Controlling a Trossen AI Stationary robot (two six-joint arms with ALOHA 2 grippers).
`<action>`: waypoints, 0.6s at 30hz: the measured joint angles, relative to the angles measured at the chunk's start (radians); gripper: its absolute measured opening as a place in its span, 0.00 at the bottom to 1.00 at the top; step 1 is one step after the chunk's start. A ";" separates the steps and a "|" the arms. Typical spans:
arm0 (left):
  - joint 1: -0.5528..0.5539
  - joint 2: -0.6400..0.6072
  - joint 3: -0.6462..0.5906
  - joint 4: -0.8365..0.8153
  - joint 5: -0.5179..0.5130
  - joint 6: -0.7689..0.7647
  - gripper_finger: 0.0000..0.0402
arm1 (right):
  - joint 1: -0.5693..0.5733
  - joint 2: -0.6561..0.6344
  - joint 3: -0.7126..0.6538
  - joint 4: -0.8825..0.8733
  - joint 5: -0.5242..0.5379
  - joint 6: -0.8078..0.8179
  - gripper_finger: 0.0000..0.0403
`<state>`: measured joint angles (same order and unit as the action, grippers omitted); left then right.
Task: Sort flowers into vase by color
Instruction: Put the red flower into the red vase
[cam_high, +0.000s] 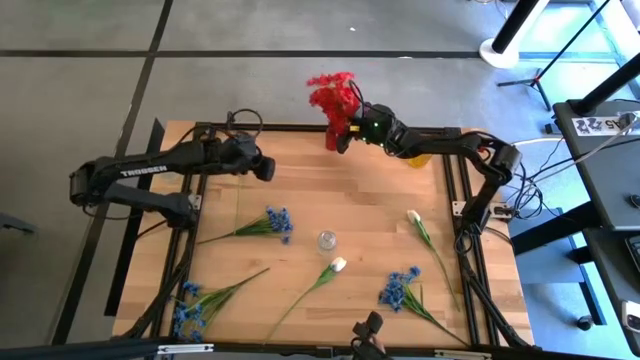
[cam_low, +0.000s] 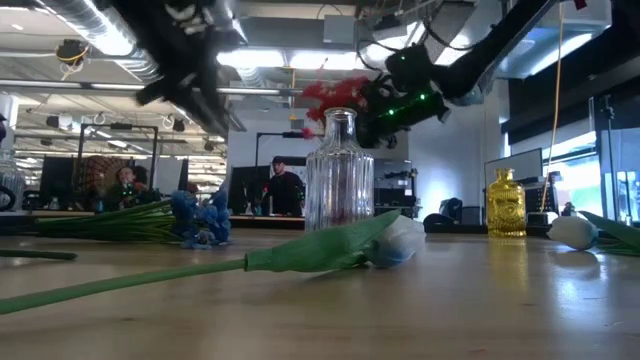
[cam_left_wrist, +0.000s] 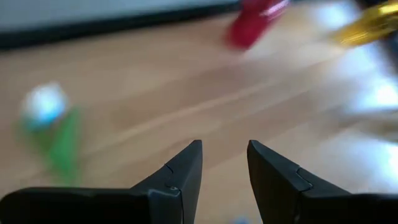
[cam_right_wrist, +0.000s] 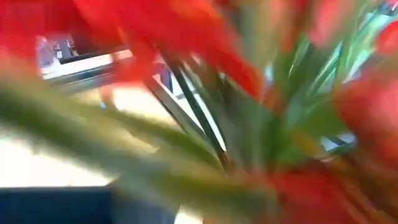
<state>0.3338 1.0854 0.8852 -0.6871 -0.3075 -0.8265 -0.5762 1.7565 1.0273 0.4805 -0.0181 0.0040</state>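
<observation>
Red flowers (cam_high: 333, 95) stand bunched in a red vase (cam_high: 335, 136) near the table's far edge. My right gripper (cam_high: 352, 128) is right beside them, and its wrist view is filled with blurred red blooms (cam_right_wrist: 186, 37) and green stems. My left gripper (cam_left_wrist: 224, 168) hovers open over bare wood left of the middle, touching nothing. Blue flowers (cam_high: 275, 222) (cam_high: 190, 305) (cam_high: 400, 290) and white flowers (cam_high: 413, 216) (cam_high: 338, 265) lie flat on the table. A clear glass vase (cam_high: 327, 240) stands upright at mid-table, and a yellow vase (cam_high: 418, 155) stands far right.
A black frame runs along the table's left, far and right edges (cam_high: 300, 127). Cables lie by the right arm's base (cam_high: 500, 205). In the low view a white flower (cam_low: 330, 250) lies in front of the clear vase (cam_low: 340, 175). People sit in the room beyond.
</observation>
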 joint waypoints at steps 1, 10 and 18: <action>0.004 0.002 0.000 -0.051 -0.002 -0.018 0.31 | 0.000 -0.008 0.013 -0.025 0.000 -0.002 0.52; 0.017 0.009 0.000 -0.240 -0.013 -0.232 0.31 | 0.000 -0.104 0.093 -0.228 0.000 -0.006 0.83; 0.121 0.009 -0.103 -0.230 0.033 -0.292 0.41 | 0.000 -0.195 0.101 -0.390 0.011 -0.001 0.88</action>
<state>0.4552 1.0939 0.7823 -0.9170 -0.2743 -1.1184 -0.5762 1.5619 1.1278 0.0910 -0.0070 0.0026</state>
